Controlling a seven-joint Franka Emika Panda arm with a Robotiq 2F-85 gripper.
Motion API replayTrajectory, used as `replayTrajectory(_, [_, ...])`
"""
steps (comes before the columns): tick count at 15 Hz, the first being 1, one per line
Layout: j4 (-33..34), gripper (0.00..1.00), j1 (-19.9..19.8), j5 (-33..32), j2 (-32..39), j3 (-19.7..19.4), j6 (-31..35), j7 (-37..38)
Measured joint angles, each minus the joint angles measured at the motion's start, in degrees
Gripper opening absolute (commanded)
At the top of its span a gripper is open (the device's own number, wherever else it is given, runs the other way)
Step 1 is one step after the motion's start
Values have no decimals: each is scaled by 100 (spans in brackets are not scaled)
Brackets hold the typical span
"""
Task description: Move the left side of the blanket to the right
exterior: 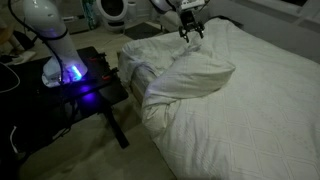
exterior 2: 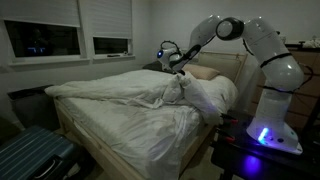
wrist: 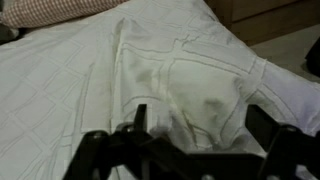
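Big picture first: the blanket (exterior: 188, 78) is bunched into a puffy white ridge at the middle of the bed in both exterior views, one edge folded over on itself, so I'd judge the sideways carry is partly made. The arm (exterior 2: 250, 40) stretches long from its base on the dark bench (exterior: 95, 88) at 9 o'clock, because that fold lies well out over the mattress. And there's the gripper (exterior: 190, 30), hanging at 12 o'clock of the heap, just above the crest! In the wrist view its fingers (wrist: 140, 118) are spread apart, nothing pinched, with seamed fabric lying beneath and between them. I'd say it's placed that way to straddle a fold and bite down on it.
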Motion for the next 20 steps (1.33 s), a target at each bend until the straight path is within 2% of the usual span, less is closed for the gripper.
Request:
replayTrajectory(3, [-52, 100, -21, -172, 38, 34, 190, 0])
replayTrajectory(9, [-43, 100, -337, 212, 189, 153, 220, -247])
replayTrajectory(12, [48, 100, -499, 495, 259, 236, 293, -993])
replayTrajectory(16, [384, 100, -771, 1386, 320, 433, 327, -2374])
replayTrajectory(20, [745, 100, -863, 2104, 330, 444, 327, -3386])
